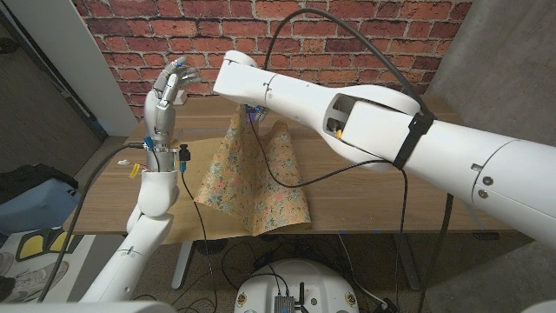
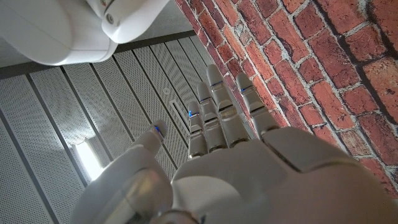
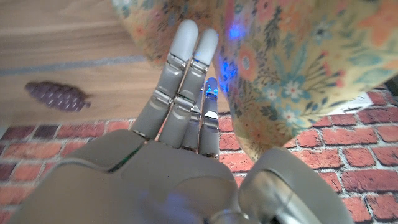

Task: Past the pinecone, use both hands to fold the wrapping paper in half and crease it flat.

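My right robot hand (image 3: 186, 130) pinches the wrapping paper (image 1: 256, 178), lifted off the worktop (image 1: 113, 187). Left robot hand (image 1: 169, 87) raised, fingers apart, empty. Pinecone (image 3: 57, 96) beyond. Next: bring left down, match edges.

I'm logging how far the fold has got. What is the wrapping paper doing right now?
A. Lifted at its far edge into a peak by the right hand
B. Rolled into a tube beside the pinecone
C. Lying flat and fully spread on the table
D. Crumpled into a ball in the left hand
A: in the head view the wrapping paper rises tent-like to the right hand, while the left hand is raised, holding nothing.
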You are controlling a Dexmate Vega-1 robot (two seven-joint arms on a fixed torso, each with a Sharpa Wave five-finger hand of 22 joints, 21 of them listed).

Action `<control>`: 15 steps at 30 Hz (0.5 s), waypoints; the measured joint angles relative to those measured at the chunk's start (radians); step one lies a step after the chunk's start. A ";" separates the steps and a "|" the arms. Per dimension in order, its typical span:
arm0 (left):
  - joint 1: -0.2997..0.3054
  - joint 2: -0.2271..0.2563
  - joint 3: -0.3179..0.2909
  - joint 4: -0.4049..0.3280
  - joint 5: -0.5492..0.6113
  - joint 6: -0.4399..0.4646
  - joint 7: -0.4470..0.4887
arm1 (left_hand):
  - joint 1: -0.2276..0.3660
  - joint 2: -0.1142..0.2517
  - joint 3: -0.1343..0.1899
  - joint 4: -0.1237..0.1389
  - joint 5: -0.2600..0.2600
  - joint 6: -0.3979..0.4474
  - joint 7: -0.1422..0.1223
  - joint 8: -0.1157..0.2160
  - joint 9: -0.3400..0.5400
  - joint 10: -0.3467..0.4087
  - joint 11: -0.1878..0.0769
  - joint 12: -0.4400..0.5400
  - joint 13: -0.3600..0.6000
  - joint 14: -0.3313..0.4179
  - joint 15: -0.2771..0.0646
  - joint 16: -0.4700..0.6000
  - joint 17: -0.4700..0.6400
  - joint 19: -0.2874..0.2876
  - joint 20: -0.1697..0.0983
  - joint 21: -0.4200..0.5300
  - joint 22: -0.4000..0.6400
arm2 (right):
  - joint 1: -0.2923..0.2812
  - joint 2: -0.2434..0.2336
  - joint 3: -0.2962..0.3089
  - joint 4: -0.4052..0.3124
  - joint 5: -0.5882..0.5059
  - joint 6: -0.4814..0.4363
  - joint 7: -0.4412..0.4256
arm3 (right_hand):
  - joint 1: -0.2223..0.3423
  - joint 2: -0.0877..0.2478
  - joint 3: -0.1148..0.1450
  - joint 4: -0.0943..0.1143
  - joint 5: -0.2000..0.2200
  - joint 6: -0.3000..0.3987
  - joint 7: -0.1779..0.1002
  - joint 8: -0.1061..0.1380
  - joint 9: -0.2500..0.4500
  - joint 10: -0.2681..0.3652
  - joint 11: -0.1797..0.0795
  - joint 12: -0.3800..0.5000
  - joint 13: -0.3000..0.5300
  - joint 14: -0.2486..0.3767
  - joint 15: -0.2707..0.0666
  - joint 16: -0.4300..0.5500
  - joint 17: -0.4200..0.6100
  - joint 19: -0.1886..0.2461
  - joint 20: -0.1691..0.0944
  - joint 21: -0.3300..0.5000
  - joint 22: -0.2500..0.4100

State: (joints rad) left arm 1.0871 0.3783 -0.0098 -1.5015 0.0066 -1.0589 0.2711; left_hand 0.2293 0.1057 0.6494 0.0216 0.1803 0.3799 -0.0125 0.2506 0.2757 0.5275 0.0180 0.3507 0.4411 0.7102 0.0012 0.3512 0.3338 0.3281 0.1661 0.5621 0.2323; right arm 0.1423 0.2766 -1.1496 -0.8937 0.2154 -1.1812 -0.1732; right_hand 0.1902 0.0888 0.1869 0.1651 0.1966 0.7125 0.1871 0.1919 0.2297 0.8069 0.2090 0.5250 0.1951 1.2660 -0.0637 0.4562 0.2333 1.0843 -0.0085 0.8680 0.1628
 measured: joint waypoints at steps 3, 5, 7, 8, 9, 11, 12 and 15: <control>-0.005 -0.003 -0.006 0.005 0.001 -0.003 -0.008 | 0.000 0.000 0.000 0.000 0.000 0.000 0.000 0.000 -0.002 0.000 0.000 0.000 -0.001 0.000 0.000 -0.003 -0.005 -0.002 -0.002 0.000 0.000 | -0.068 -0.057 0.099 -0.111 0.039 0.057 -0.007 | -0.006 0.007 0.012 -0.012 0.000 -0.055 -0.002 -0.004 -0.006 -0.010 0.005 -0.021 0.000 0.000 0.011 -0.013 -0.017 0.003 0.008 -0.020 0.000; -0.007 -0.005 -0.009 0.007 0.003 -0.003 -0.012 | 0.000 0.000 0.000 0.000 0.000 0.000 0.000 -0.007 -0.004 0.000 0.000 0.000 -0.001 0.000 0.000 -0.004 -0.007 -0.004 -0.004 0.000 0.000 | -0.094 -0.075 0.133 -0.148 0.056 0.087 -0.008 | 0.001 0.021 0.020 -0.020 0.000 -0.101 -0.008 -0.011 -0.011 -0.020 0.005 -0.037 0.000 -0.003 0.024 -0.019 -0.019 0.000 0.018 -0.034 0.001; -0.009 -0.007 -0.012 0.008 0.006 -0.003 -0.014 | 0.000 0.000 0.003 -0.003 0.000 0.000 0.000 -0.008 -0.007 0.000 0.000 0.000 -0.004 0.000 0.000 -0.008 -0.009 -0.004 -0.004 0.000 0.000 | -0.122 -0.092 0.170 -0.184 0.080 0.125 -0.010 | 0.005 0.025 0.027 -0.027 0.000 -0.162 -0.015 -0.015 -0.016 -0.038 0.005 -0.056 0.001 -0.014 0.036 -0.025 -0.016 -0.004 0.025 -0.053 0.003; -0.009 -0.008 -0.015 0.009 0.010 -0.003 -0.016 | 0.000 0.000 0.004 -0.004 0.000 0.000 0.000 -0.008 -0.007 0.000 0.000 -0.001 -0.005 0.000 0.000 -0.008 -0.011 -0.004 -0.004 0.000 0.000 | -0.148 -0.108 0.202 -0.214 0.094 0.148 -0.011 | 0.005 0.025 0.030 -0.030 0.000 -0.199 -0.020 -0.015 -0.019 -0.045 0.005 -0.066 0.002 -0.021 0.042 -0.031 -0.013 -0.009 0.031 -0.064 0.003; -0.011 -0.009 -0.017 0.010 0.014 -0.003 -0.017 | 0.000 0.000 0.004 -0.004 0.000 0.000 0.000 -0.008 -0.008 0.000 0.000 -0.006 -0.006 0.000 0.000 -0.008 -0.013 -0.004 -0.004 0.000 0.000 | -0.171 -0.122 0.231 -0.238 0.115 0.182 -0.012 | 0.005 0.025 0.030 -0.030 0.000 -0.239 -0.025 -0.016 -0.023 -0.047 0.007 -0.075 0.003 -0.027 0.049 -0.037 -0.012 -0.014 0.035 -0.075 0.003; -0.012 -0.010 -0.020 0.010 0.020 -0.002 -0.019 | 0.000 0.000 0.004 -0.004 0.000 0.000 0.000 -0.008 -0.011 0.000 0.000 -0.008 -0.006 0.000 0.000 -0.011 -0.014 -0.004 -0.004 0.000 0.000 | -0.205 -0.141 0.273 -0.271 0.143 0.228 -0.012 | -0.005 0.015 0.030 -0.030 0.000 -0.324 -0.045 -0.023 -0.028 -0.069 0.007 -0.097 0.003 -0.049 0.071 -0.051 -0.012 -0.024 0.053 -0.099 0.003; -0.013 -0.011 -0.021 0.010 0.025 0.002 -0.019 | 0.000 0.000 0.004 -0.004 0.000 0.000 0.000 -0.008 -0.011 0.000 0.000 -0.008 -0.006 0.000 0.000 -0.011 -0.016 -0.004 -0.004 0.000 0.000 | -0.205 -0.141 0.273 -0.271 0.146 0.234 -0.011 | -0.016 0.004 0.030 -0.030 0.000 -0.372 -0.058 -0.023 -0.032 -0.084 0.006 -0.109 0.003 -0.062 0.083 -0.059 -0.009 -0.032 0.066 -0.114 0.003; -0.016 -0.011 -0.024 0.010 0.029 0.007 -0.020 | -0.001 0.000 0.004 -0.004 0.000 0.000 0.000 -0.008 -0.014 0.000 0.000 -0.008 -0.009 0.000 0.000 -0.011 -0.018 -0.007 -0.007 0.000 -0.004 | -0.244 -0.165 0.316 -0.305 0.192 0.307 0.000 | -0.061 -0.041 -0.005 -0.025 0.000 -0.494 -0.107 -0.023 -0.039 -0.132 0.006 -0.151 0.003 -0.111 0.133 -0.086 -0.003 -0.055 0.099 -0.158 0.003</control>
State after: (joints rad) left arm 1.0715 0.3673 -0.0334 -1.4915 0.0357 -1.0514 0.2509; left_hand 0.2285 0.1058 0.6533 0.0177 0.1803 0.3800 -0.0124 0.2428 0.2615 0.5275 0.0180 0.3429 0.4316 0.7103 0.0012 0.3397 0.3154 0.3214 0.1593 0.5621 0.2283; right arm -0.1016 0.1119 -0.8339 -1.1987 0.4073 -0.8737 -0.1734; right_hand 0.1288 0.0473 0.1823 0.1404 0.1966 0.2182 0.0802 0.1694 0.1909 0.6744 0.2149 0.3738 0.1980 1.1546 0.0691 0.3701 0.2305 1.0289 0.0908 0.7098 0.1656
